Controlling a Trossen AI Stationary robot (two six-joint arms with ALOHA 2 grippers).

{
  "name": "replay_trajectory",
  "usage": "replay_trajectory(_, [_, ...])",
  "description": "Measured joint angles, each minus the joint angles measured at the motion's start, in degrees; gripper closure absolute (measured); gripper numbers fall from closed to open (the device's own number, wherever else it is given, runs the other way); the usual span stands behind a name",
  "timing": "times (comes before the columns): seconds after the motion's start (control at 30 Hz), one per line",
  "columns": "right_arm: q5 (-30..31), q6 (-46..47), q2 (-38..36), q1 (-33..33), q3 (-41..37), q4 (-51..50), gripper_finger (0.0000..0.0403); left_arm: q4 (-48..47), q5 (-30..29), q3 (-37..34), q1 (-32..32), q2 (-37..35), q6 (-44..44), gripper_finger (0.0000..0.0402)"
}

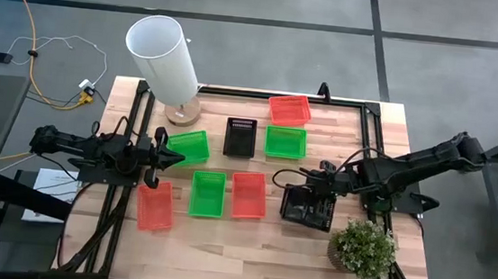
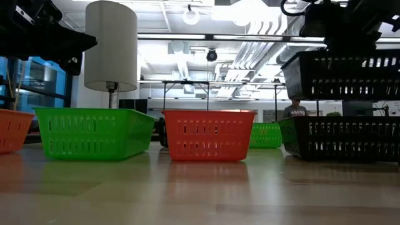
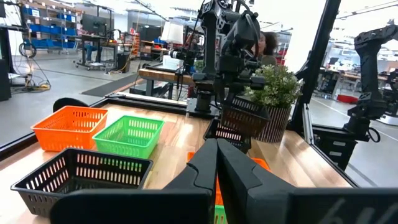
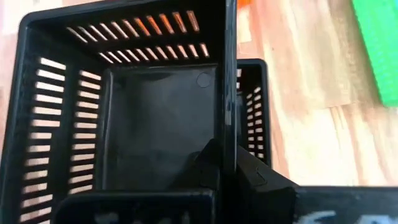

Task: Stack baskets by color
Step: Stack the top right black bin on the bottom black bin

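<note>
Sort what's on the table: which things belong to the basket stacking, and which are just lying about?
Job:
rear red basket, centre red basket, left red basket
rear green basket, left green basket, centre green basket
lone black basket
lifted black basket in the shut right hand, over the lower black basket
left hand, waiting shut

Lying about:
white cylinder
potted plant

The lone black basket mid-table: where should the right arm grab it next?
Take the lone black basket by one thin rim wall, coming straight down. It sits upright and open-topped with clear wood around it. The right gripper already pinches a black basket that way above another.
</note>
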Motion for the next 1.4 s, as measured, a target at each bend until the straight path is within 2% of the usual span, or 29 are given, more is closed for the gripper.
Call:
replay_trajectory(0.47, [1.69,0.50,1.92,0.00,0.02,-2.65,0.0403,0.08,0.00,0.00,0.02,0.00,-0.01,0.0401])
replay_trajectory(0.87, [3.54,0.37,7.01,-0.09,0.02,-0.06,0.0403,0.42,-0.09,0.00,0.02,0.02,0.00,0.0401])
replay_trajectory(1.23, [3.08,2.24,7.67,-0.26,0.02,0.08,0.0402,0.44,-0.24,0.00,0.02,0.02,0.00,0.0401])
replay_trajectory(1.33, [0.44,3.76,7.57,-1.05,0.02,-0.34,0.0388,0.44,-0.24,0.00,0.02,0.02,0.00,0.0401])
replay_trajectory(1.4, [-1.73,4.87,7.54,-1.69,0.02,-0.50,0.0363,0.43,-0.24,0.00,0.01,0.02,-0.02,0.0401])
